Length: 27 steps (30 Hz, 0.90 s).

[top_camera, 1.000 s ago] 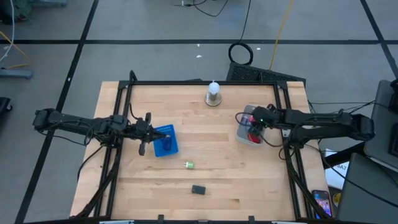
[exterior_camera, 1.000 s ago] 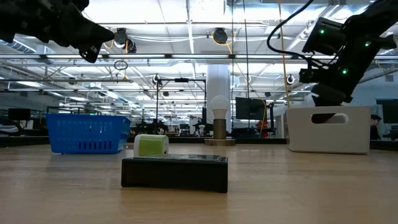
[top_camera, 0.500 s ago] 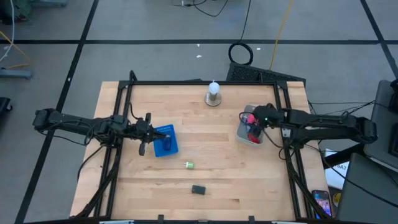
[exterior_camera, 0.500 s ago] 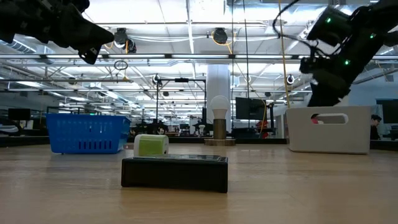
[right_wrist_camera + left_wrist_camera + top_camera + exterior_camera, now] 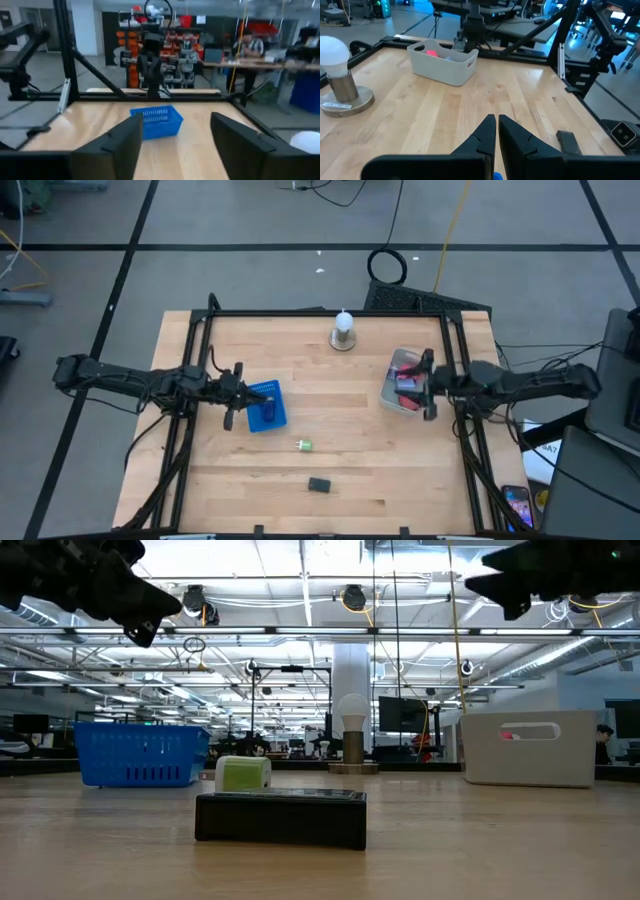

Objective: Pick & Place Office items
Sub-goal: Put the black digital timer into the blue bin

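A green piece [image 5: 304,445] and a black block [image 5: 319,484] lie on the wooden table, the black one nearest in the low view [image 5: 280,818]. A dark blue piece [image 5: 267,412] lies in the blue tray [image 5: 278,394]. Red and pink pieces [image 5: 405,384] lie in the white bin [image 5: 388,392]. My left gripper [image 5: 232,395] hovers shut at the tray's left edge; its fingers [image 5: 489,131] point toward the bin. My right gripper [image 5: 427,385] hangs open at the bin's right side, level, facing the blue tray [image 5: 156,121].
A white bulb on a round base [image 5: 343,331] stands near the far edge, between tray and bin. A black frame [image 5: 320,311] runs around the table. Bare wood lies in the middle and along the near edge [image 5: 400,480].
My right gripper has come up out of the white bin, drawn back toward the table's right edge and tipped from pointing down to level. The red and pink pieces stay in the bin. The left arm has kept still.
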Motion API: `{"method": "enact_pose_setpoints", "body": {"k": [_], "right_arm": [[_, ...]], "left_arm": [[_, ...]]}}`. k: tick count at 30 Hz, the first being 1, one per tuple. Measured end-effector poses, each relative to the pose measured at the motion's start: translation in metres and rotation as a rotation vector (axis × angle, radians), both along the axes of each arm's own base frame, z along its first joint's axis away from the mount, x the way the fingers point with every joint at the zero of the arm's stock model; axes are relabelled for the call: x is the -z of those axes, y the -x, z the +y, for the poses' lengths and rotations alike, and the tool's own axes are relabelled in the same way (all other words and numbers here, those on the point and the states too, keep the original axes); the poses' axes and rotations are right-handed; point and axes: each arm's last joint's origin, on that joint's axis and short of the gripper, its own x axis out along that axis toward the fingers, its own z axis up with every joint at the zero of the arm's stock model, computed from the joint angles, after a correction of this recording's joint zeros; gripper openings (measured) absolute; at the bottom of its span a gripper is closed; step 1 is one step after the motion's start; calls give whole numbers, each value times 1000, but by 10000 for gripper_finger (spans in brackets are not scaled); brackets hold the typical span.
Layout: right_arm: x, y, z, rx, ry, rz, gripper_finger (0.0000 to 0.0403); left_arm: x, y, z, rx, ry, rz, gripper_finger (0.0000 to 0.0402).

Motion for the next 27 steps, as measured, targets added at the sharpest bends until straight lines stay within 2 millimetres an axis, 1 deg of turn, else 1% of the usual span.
{"method": "enact_pose_setpoints", "body": {"k": [2, 5, 6, 8, 10, 12, 15, 17, 22, 27], "right_arm": [[19, 2, 5, -1, 31, -27, 207], [55, 6, 8, 33, 32, -47, 163], [62, 7, 8, 33, 25, -53, 147], [49, 10, 9, 15, -25, -209, 114], [49, 11, 11, -2, -39, -208, 81], [54, 9, 13, -14, -17, -155, 50], [51, 11, 16, -37, 3, -185, 11], [54, 10, 18, -52, 13, -158, 5], [58, 9, 20, -67, 31, -114, 16], [64, 10, 19, -27, 27, -54, 3]], "left_arm": [[1, 0, 0, -1, 1, 16, 21], [2, 0, 0, -4, 3, 25, 21], [2, 0, 0, -5, 3, 24, 21], [2, 0, 0, -5, 3, 22, 21], [2, 0, 0, -4, 3, 21, 21], [2, 1, 0, -4, 2, 25, 21], [3, 1, 0, -4, -5, 31, 21], [3, 1, -1, -5, -8, 30, 21], [3, 1, 0, -21, -12, 26, 21], [4, 1, 1, -47, -30, 40, 21]]}}
